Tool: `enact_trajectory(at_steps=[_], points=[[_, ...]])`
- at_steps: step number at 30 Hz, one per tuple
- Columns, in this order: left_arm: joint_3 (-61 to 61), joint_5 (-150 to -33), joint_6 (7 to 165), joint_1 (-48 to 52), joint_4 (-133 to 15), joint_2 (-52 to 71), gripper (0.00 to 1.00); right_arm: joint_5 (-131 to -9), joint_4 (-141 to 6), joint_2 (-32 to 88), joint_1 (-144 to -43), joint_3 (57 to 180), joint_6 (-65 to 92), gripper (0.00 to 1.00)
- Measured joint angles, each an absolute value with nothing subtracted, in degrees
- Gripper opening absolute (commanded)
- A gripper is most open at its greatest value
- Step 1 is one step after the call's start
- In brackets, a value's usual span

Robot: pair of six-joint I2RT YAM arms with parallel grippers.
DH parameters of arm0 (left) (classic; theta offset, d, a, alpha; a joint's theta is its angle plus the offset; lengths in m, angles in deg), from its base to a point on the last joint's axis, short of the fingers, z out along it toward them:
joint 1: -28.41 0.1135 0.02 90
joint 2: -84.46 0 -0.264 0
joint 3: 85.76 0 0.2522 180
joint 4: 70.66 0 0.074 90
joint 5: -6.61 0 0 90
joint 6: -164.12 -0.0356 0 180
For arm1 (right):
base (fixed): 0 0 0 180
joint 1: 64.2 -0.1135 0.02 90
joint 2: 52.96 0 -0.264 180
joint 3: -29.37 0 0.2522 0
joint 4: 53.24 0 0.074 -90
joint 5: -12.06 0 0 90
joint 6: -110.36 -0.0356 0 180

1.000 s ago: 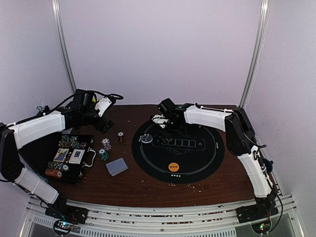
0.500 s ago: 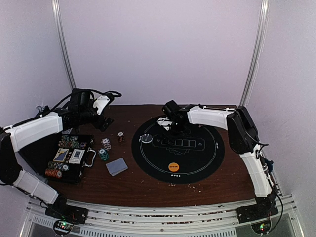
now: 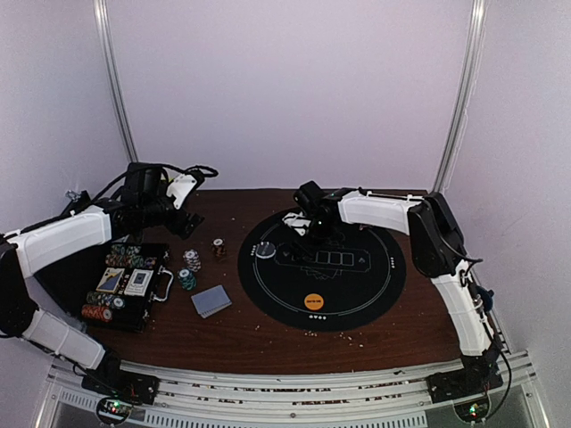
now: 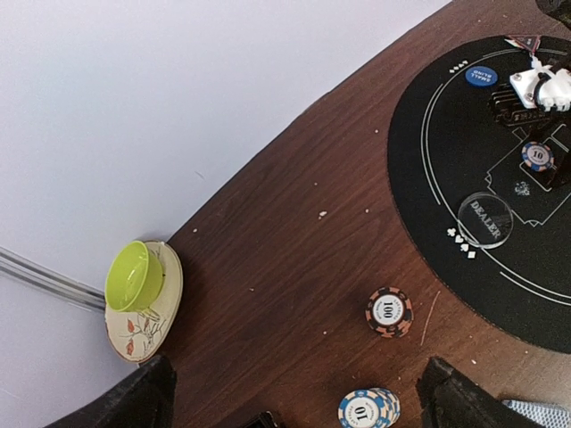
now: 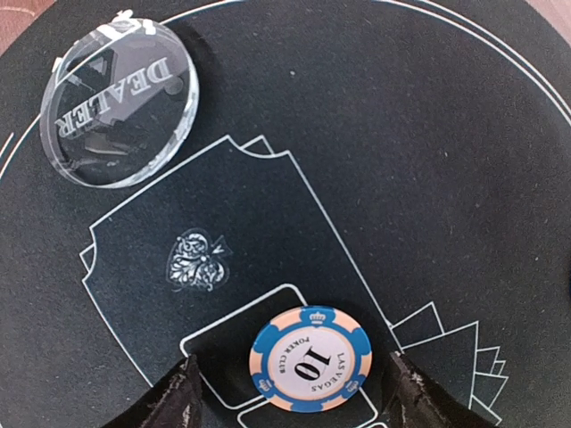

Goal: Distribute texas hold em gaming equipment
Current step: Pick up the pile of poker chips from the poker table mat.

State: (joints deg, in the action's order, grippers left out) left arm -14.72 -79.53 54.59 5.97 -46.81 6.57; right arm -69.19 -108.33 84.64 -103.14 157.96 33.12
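A blue-and-white "10" poker chip (image 5: 310,359) lies flat on the black mat (image 5: 428,160). It sits between the fingertips (image 5: 183,397) of my right gripper (image 5: 296,403), which is open with a gap on each side of the chip. A clear DEALER button (image 5: 119,102) lies up-left of it. My left gripper (image 4: 299,406) hangs open over bare wood. Between its fingers are a black-orange "100" chip stack (image 4: 389,311) and a blue "10" stack (image 4: 368,409). From above I see an orange button (image 3: 313,301) and a grey-blue card deck (image 3: 211,300).
The open black chip case (image 3: 125,285) holds chips and cards at the left. A green bowl (image 4: 134,276) sits on a patterned plate (image 4: 165,308) at the table's back edge. A blue button (image 4: 481,75) lies at the mat's far rim. Crumbs dot the wood.
My right gripper has shifted a little to the right over the mat and its jaws have narrowed somewhat. The left arm has drawn back slightly.
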Motion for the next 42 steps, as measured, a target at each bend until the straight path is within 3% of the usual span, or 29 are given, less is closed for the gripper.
enact_trajectory(at_steps=[10,27,42], points=[[-15.1,-79.5,55.0,6.0,-48.1,7.2,0.98,-66.1,-108.1,85.2,-101.8,158.1,31.2,0.64],[-15.4,-79.6,55.1,6.0,-48.3,7.3,0.98,-67.4,-107.2,85.3,-101.4,158.3,30.5,0.31],[-15.4,-79.5,55.2,6.0,-48.3,7.3,0.98,-68.3,-107.3,85.2,-101.3,158.4,30.6,0.30]])
